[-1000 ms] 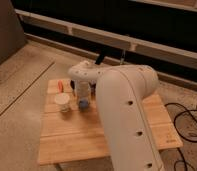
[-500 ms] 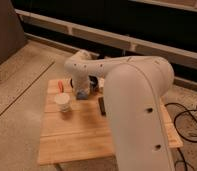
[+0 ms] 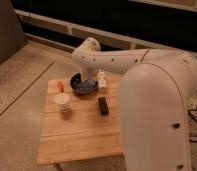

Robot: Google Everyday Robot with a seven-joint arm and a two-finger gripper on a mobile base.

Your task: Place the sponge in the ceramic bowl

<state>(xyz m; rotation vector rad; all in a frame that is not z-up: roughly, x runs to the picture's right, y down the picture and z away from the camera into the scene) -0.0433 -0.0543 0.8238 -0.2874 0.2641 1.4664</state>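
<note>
On the table (image 3: 77,135), far left, a small orange thing (image 3: 60,86) lies just behind a pale cup (image 3: 62,101). Next comes the bowl (image 3: 74,82), and a blue patch in front of it is my own gripper. The hand (image 3: 101,81) hangs well higher than the bowl's rim; I cannot tell whether it is open or closed. 1 black bar (image 3: 103,105) lies in front of it. The risk I see: if the hand comes down too far to the side, it could catch the rim and shove the bowl toward the cup.
</note>
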